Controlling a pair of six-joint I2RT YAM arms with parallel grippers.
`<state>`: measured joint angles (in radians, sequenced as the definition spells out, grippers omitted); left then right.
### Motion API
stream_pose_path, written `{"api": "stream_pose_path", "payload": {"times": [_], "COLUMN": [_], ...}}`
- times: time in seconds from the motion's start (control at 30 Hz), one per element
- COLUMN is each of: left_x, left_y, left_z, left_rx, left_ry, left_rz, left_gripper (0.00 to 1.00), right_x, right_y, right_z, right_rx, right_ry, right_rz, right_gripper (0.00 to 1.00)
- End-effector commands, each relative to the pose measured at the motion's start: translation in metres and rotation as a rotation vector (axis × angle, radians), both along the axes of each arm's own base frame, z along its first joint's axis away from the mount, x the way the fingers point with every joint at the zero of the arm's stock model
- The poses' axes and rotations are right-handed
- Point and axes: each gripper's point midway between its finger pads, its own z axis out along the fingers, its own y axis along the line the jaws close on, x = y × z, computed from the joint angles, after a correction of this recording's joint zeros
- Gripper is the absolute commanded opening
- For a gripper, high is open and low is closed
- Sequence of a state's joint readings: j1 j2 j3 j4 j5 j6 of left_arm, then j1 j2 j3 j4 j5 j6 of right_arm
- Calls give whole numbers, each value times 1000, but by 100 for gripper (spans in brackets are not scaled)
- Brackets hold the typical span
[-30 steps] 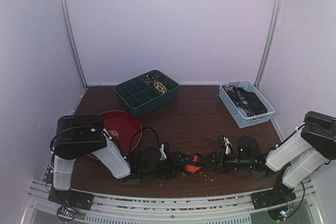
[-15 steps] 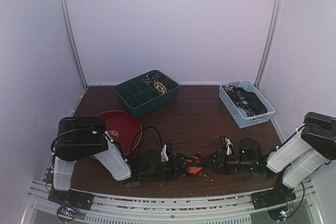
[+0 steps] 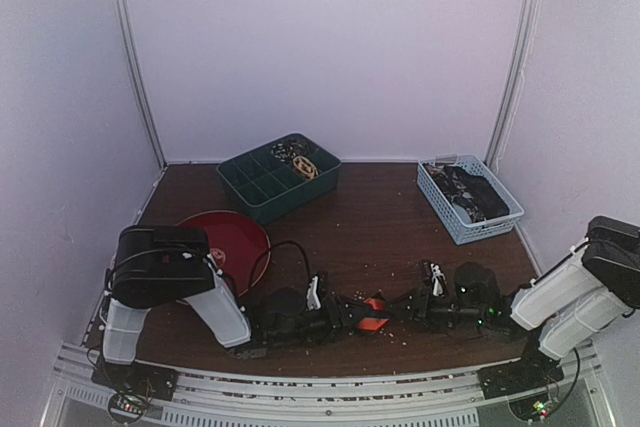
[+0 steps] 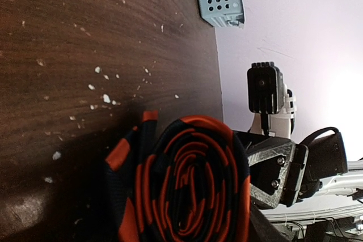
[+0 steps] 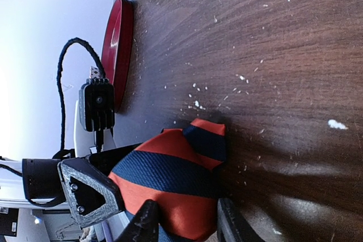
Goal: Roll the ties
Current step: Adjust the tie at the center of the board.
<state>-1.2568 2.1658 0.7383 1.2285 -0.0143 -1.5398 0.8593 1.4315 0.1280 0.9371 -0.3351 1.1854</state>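
Observation:
An orange-red and dark-striped tie [image 3: 372, 313] lies as a coil near the table's front edge, between my two grippers. In the left wrist view the coil [image 4: 193, 185] shows end-on, its spiral filling the space between the jaws of my left gripper [image 4: 193, 228], which is shut on it. My right gripper [image 5: 184, 222] is shut on the tie's outer band [image 5: 170, 168], and its fingers [image 5: 144, 222] pinch the orange edge. In the top view the left gripper [image 3: 340, 315] and right gripper [image 3: 400, 309] face each other across the coil.
A red plate [image 3: 230, 240] sits behind the left arm. A green compartment tray [image 3: 262, 187] holding small coils stands at the back, and a blue basket [image 3: 500, 217] of dark ties is at the back right. White crumbs dot the wood.
The left gripper has slid right, closer against the coil. The right arm has shifted slightly. The tie stays in the same spot.

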Motion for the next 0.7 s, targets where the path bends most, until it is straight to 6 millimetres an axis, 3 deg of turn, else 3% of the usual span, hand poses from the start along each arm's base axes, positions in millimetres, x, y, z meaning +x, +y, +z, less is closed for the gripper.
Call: {"api": "stream_pose_path", "payload": {"times": [0.0,0.3,0.53,0.67], "left_x": [-1,1,12,16], "left_y": [-5,-8,-5,-15], "left_z": [-2,7,17,26], "left_rx": [18,127,294,405], "left_ry": [-41,-199,-404,-551], "left_rz": [-34,-75,-85,-92], "left_gripper": [56,41,40,40], "right_x": [-3,-2,13,20], "right_y": [0,1,-28,-42], "right_z": [-5,5,6,15], "right_rx": [-13,-8,-146,-204], "right_ry": [2,-59,-117,-156], "right_rz": [9,24,-103,-155], "right_gripper": [36,38,51,54]}}
